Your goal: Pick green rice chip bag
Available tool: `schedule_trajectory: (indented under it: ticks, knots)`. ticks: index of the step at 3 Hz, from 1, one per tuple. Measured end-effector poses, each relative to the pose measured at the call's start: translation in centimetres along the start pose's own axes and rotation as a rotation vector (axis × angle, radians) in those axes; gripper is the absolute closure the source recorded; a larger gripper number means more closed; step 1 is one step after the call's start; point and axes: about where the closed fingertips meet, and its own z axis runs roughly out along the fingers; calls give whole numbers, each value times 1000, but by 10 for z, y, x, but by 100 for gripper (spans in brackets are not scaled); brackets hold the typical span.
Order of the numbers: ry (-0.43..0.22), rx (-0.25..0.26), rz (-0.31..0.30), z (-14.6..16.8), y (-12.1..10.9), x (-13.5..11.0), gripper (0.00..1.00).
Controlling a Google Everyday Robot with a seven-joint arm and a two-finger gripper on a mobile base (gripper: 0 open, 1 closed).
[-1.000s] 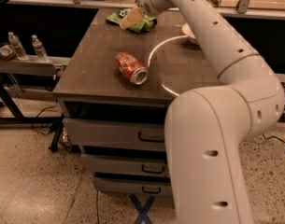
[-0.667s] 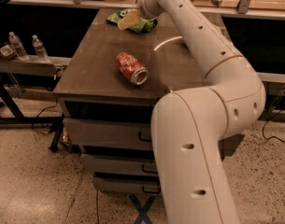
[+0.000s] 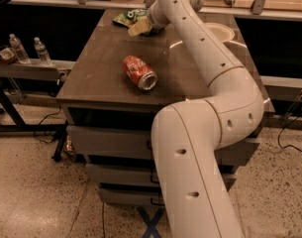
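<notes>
At the far edge of the desk [image 3: 91,78], the green rice chip bag [image 3: 124,18] lies flat, long axis left-right. The gripper [image 3: 139,28] rests on its right part; I cannot tell its grip. The red can [image 3: 139,72] is unmoved, but the arm has swung.

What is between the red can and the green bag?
Just bare tabletop, in the camera view. The gripper is at the green rice chip bag, far past the red can.
</notes>
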Motion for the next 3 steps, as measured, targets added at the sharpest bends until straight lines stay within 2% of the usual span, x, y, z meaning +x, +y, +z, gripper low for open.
schedule_trajectory:
  ticks: [1, 2, 3]
  knots:
    - [-7, -20, 42, 16, -3, 14, 24]
    - [-23, -40, 52, 21, -2, 18, 47]
    - [-62, -73, 9, 10, 1, 5, 78]
